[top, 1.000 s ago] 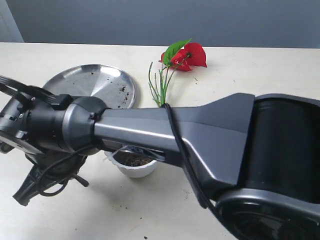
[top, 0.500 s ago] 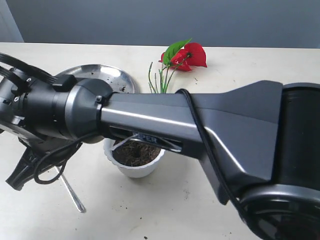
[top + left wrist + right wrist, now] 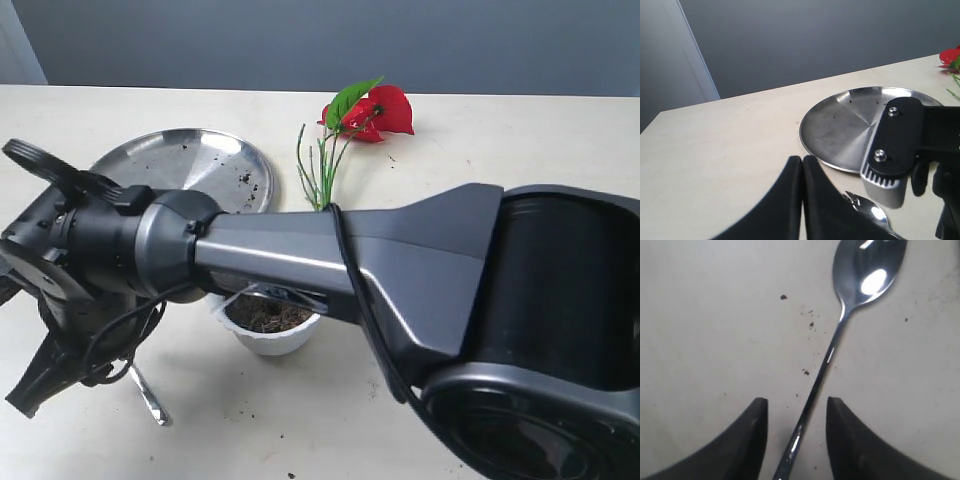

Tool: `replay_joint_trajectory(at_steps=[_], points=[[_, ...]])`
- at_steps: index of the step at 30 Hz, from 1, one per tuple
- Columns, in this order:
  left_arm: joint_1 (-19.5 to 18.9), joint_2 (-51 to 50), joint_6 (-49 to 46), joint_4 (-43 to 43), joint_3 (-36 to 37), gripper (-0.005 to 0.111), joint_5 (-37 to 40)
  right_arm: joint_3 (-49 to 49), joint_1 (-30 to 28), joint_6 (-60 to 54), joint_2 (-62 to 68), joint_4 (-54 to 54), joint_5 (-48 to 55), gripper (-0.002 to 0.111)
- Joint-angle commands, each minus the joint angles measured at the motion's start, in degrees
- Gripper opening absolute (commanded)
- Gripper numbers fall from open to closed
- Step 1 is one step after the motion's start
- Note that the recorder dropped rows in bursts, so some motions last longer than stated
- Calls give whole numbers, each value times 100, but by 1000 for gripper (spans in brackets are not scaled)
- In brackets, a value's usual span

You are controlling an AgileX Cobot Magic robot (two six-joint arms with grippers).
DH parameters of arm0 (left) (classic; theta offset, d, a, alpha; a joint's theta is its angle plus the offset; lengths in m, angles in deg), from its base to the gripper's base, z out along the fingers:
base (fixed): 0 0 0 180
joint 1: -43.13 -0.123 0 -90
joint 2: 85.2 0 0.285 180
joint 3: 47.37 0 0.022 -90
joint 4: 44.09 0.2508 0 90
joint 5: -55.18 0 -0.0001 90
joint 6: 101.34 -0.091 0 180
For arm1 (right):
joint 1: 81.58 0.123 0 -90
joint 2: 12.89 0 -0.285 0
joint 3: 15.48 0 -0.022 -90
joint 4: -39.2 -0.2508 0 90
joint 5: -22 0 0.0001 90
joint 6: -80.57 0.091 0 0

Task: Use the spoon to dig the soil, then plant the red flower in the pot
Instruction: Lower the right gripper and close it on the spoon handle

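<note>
One pale table [image 3: 520,130], and one big dark right arm [image 3: 420,270] stretches across it from four o'clock. One round steel plate [image 3: 190,165] sits at ten o'clock of the pot [image 3: 268,338], flecked with crumbs. One red flower [image 3: 378,108], one green leaf showing, lies flat at one o'clock of the pot, well apart. The one white scalloped pot stands upright, one patch of soil [image 3: 265,314] inside. One spoon [image 3: 860,280] lies on the table at eight o'clock of the pot, its handle running between the two fingers of the right gripper [image 3: 796,402]. They stand apart, a gap either side, gripping nothing. On the left gripper [image 3: 802,161], two fingers pressed together, empty.
</note>
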Motion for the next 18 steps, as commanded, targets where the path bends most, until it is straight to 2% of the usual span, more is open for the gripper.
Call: replay_joint_trajectory(at_steps=[1, 15, 18], points=[[9, 24, 28, 6, 11, 0, -35, 8, -140, 58, 34, -36, -145, 42], [9, 24, 28, 6, 11, 0, -35, 8, -166, 58, 385, -289, -157, 42], [9, 24, 28, 6, 11, 0, -35, 8, -166, 58, 386, -289, -128, 32]])
